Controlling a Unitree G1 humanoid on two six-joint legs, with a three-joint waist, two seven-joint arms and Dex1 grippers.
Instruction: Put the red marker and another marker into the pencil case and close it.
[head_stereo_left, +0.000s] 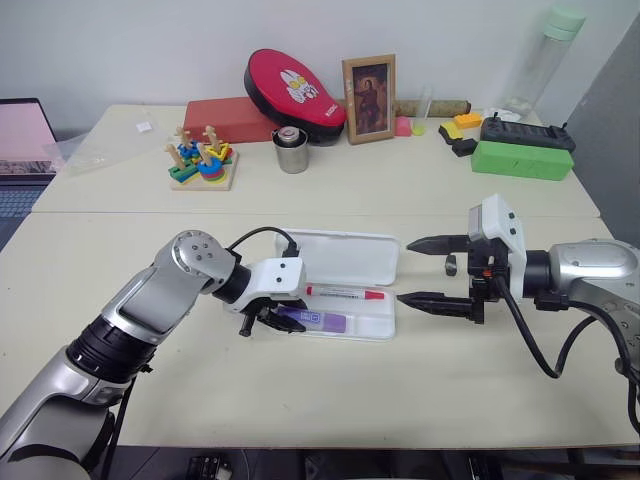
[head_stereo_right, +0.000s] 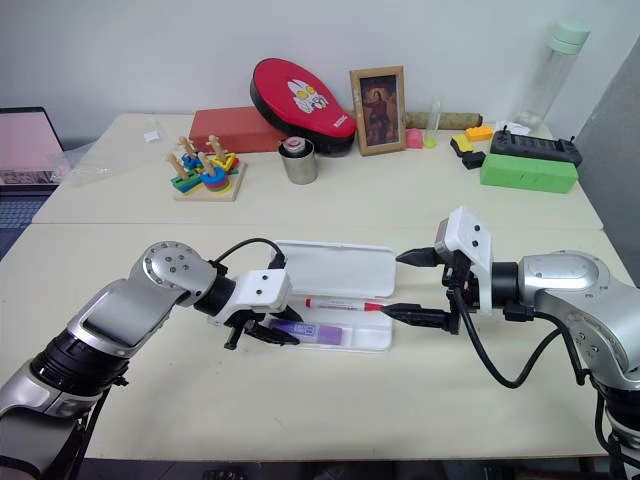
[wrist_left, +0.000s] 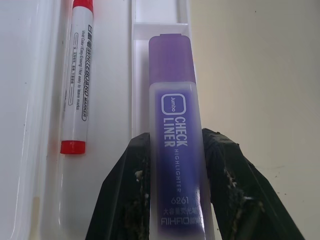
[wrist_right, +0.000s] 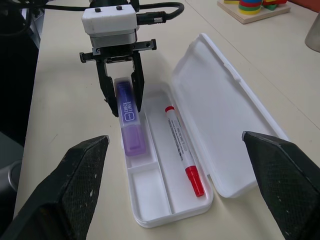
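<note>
pencil case: your flat white plastic pencil case (head_stereo_left: 345, 262) with rounded corners is lying open on the pale table (head_stereo_left: 300, 390) in front of you, its hinged lid folded back flat on the far side of the tray
red marker: the slim white-bodied red marker (head_stereo_left: 345, 293) with its red cap is lying inside the tray's long rear compartment, cap pointing toward your right arm
purple marker: the short, thick purple marker (wrist_right: 129, 120) with the blue-purple label is sitting in the tray's front compartment, at the end nearer your left arm
left gripper: your left gripper (wrist_right: 121, 95) is reaching down into the case with its two black fingers (wrist_left: 127, 185) pinching the purple marker's body from both sides
right gripper: your right gripper (head_stereo_left: 423, 272) is hovering just beside the case's other end, pointing toward it, jaws standing wide apart with nothing between them
far table: beyond the case you are looking at a steel cup (head_stereo_left: 292, 150), a wooden stacking toy (head_stereo_left: 203, 160), a red oval pad (head_stereo_left: 295, 95), a framed picture (head_stereo_left: 369, 98) and a green rectangular box (head_stereo_left: 522, 160), all well apart from the case
</note>
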